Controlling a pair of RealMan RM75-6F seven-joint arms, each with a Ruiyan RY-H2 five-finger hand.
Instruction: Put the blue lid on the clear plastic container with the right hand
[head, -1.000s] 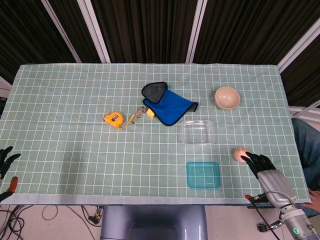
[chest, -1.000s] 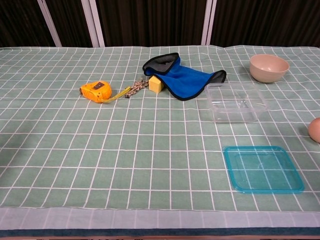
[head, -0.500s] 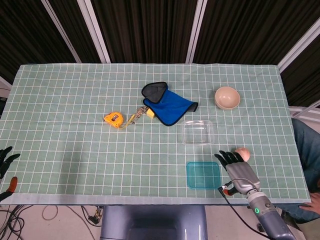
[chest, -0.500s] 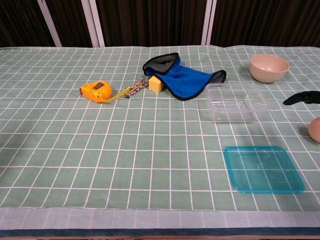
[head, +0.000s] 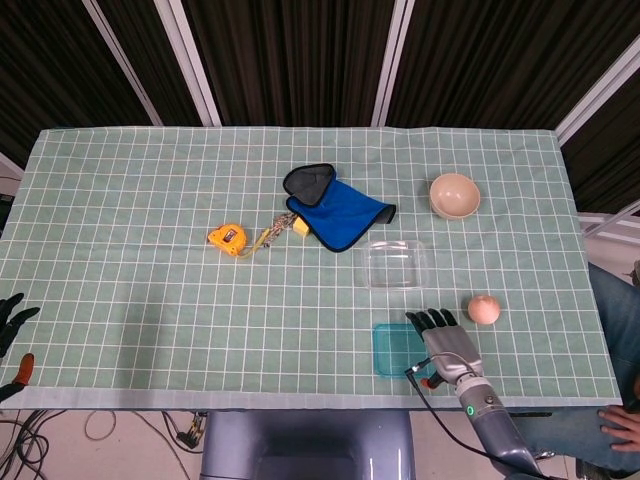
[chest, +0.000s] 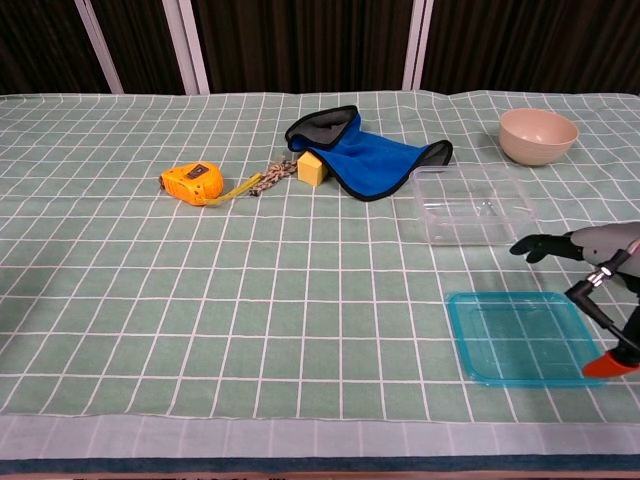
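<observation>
Only my head view shows the left hand (head: 10, 318), far left off the table, grip unreadable. Flat translucent blue lid (chest: 525, 338) lies near edge, right, just in front of the clear plastic container (chest: 470, 204); right hand (head: 441, 336) hovers over it, fingers spread, empty.

My right hand (head: 440, 335) over the right part of the blue lid (head: 398, 350) near the desk (head: 140, 250) front edge, fingers spread, clear plastic container (head: 396, 264) just behind the lid, peach-coloured ball (head: 484, 309) beside my hand, left hand (head: 12, 315) at far-left edge, tan bowl (head: 455, 195), blue cloth (head: 335, 208), yellow tape measure (head: 228, 238).
</observation>
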